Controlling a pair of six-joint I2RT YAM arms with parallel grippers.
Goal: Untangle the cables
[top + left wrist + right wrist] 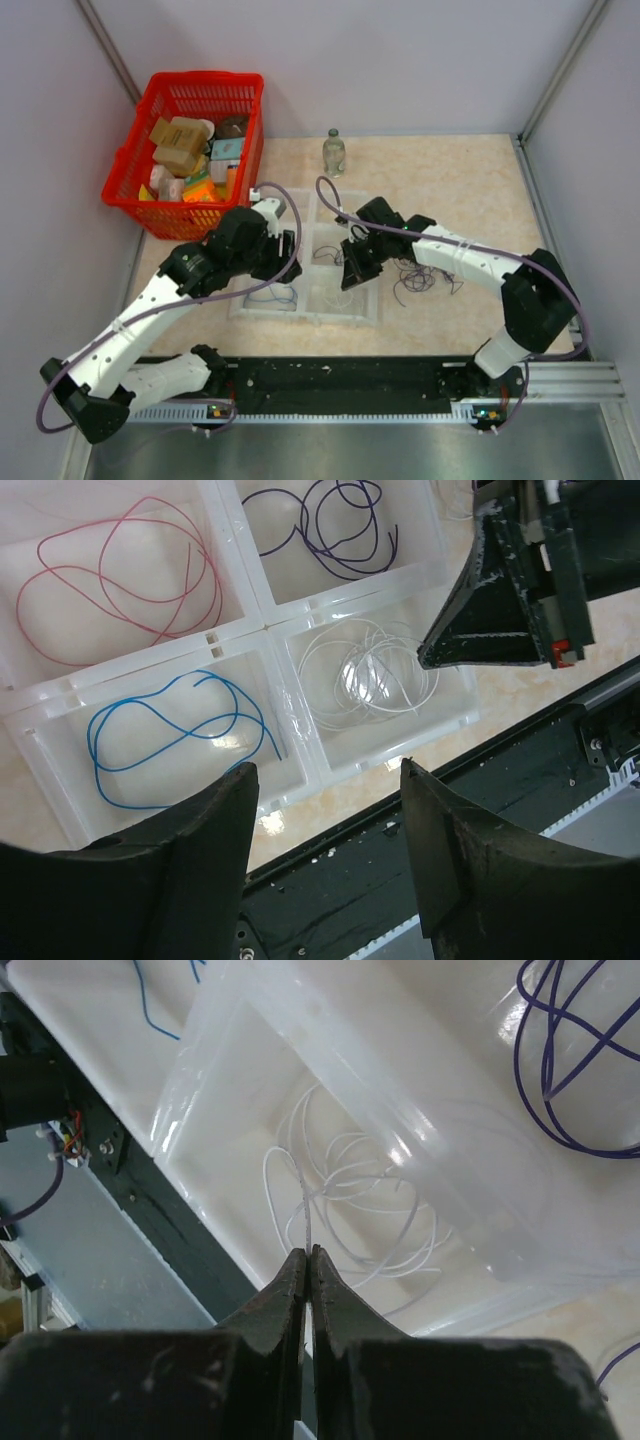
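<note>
White cable (303, 1200) between right fingers (297, 1272) (downturned)

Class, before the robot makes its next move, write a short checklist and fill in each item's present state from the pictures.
1. Right gripper shut on a white wire strand: ok.
2. Strand is above the tray compartment with the white coil: ok.
3. Left gripper open, holding nothing: ok.
4. Strand free of the coil beneath: cannot tell.
5. All cables sorted: not ok, a bunch of cables lies on the table.
</note>
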